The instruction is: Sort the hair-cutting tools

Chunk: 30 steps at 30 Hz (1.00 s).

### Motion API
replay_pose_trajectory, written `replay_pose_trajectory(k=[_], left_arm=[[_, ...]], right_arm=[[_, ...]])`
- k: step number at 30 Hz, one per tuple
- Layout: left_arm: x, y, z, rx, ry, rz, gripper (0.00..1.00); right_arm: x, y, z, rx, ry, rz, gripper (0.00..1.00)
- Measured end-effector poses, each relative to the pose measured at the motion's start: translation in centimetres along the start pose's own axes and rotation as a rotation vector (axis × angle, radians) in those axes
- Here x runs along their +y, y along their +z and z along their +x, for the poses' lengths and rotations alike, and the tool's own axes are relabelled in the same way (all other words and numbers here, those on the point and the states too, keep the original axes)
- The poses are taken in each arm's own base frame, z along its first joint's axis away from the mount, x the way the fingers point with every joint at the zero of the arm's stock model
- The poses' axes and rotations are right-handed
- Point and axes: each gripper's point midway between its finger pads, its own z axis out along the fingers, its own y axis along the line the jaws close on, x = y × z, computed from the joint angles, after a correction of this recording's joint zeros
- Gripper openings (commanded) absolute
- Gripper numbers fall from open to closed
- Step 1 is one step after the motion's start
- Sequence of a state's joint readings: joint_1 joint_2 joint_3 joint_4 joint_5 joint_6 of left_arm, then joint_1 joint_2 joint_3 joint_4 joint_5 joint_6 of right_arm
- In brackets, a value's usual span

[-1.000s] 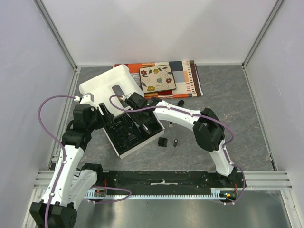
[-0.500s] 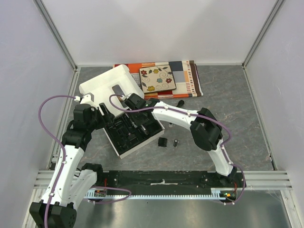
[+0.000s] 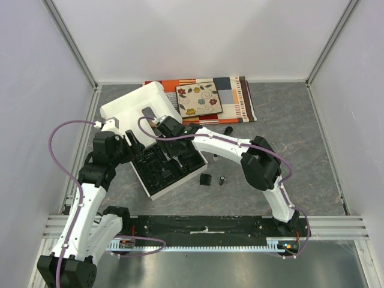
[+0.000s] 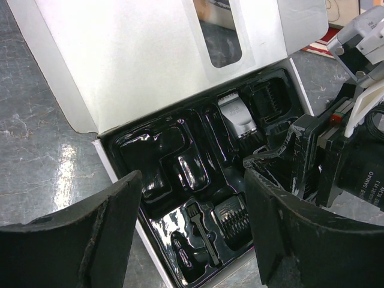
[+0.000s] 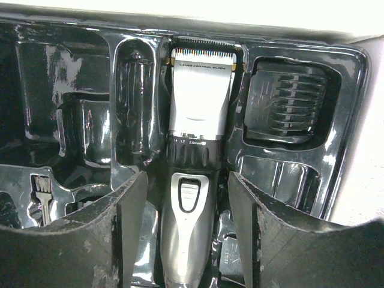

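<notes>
Right wrist view: my right fingers [image 5: 129, 240] stand spread wide, one on each side of the hair clipper [image 5: 195, 150], gripping nothing.
Hair clipper: lies in the long middle slot of the black tray [image 5: 72, 120], blade end away from me, its switch between my two fingers.
Contact: a dark gap shows on each side of the clipper body, so I am not clamped on it.
Comb guard [image 5: 291, 102]: seated in its own compartment, just beside the clipper's blade end.
Small brush [image 5: 42, 195]: in a recess at the far side of the tray from the guard.
Left fingers [image 4: 90, 240]: parted and holding nothing, hovering at the left corner of the white box [image 3: 174, 187].
Lid [image 4: 138, 60]: folded back open, showing a cut-out window.
Loose parts: a black part [image 3: 206, 179] and a small cylinder [image 3: 222, 179] lie on the table [image 3: 288, 150], side by side, just beside the box.
Flowered tile [image 3: 199, 99]: beyond the box, on a striped cloth.
</notes>
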<state>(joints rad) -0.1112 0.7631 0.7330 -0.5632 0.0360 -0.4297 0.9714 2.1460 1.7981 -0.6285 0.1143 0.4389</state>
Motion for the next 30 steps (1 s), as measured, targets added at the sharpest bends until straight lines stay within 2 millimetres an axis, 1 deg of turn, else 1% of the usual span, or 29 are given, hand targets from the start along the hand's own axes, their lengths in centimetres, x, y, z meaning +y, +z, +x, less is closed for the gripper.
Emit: replay_pose_trajectory(k=[4, 7, 10, 11, 13, 14, 17, 18, 24, 27, 30], left_arm=[[-0.1, 0.0, 0.0, 0.001, 0.001, 0.002, 0.75], [-0.1, 0.0, 0.0, 0.002, 0.001, 0.002, 0.75], [-0.1, 0.0, 0.0, 0.001, 0.001, 0.002, 0.75], [-0.1, 0.0, 0.0, 0.002, 0.001, 0.002, 0.75], [-0.1, 0.0, 0.0, 0.002, 0.001, 0.002, 0.73], [-0.1, 0.0, 0.0, 0.001, 0.001, 0.002, 0.73], [-0.1, 0.0, 0.0, 0.001, 0.001, 0.001, 0.72], [-0.1, 0.0, 0.0, 0.001, 0.001, 0.001, 0.72], [-0.1, 0.0, 0.0, 0.001, 0.001, 0.001, 0.72], [-0.1, 0.0, 0.0, 0.001, 0.001, 0.001, 0.72], [-0.1, 0.0, 0.0, 0.001, 0.001, 0.001, 0.72]], right_arm=[[-0.1, -0.7, -0.5, -0.02, 0.002, 0.007, 0.63], [-0.4, -2.4, -1.2, -0.05, 0.009, 0.01, 0.6], [-0.6, -4.6, -2.0, -0.092, 0.018, 0.015, 0.48], [-0.7, -5.3, -2.2, -0.105, 0.019, 0.015, 0.34], [-0.7, -6.2, -2.5, -0.122, 0.025, 0.015, 0.23], [-0.8, -6.4, -2.6, -0.126, 0.021, 0.017, 0.14], [-0.7, -6.4, -2.1, -0.119, 0.022, 0.017, 0.01], [-0.7, -6.2, -1.8, -0.113, 0.019, 0.018, 0.0], [-0.2, -5.1, -0.4, -0.078, 0.006, 0.019, 0.0], [-0.1, -4.0, 0.6, -0.057, 0.006, 0.021, 0.0], [0.0, -2.7, 2.1, -0.019, 0.004, 0.02, 0.0]])
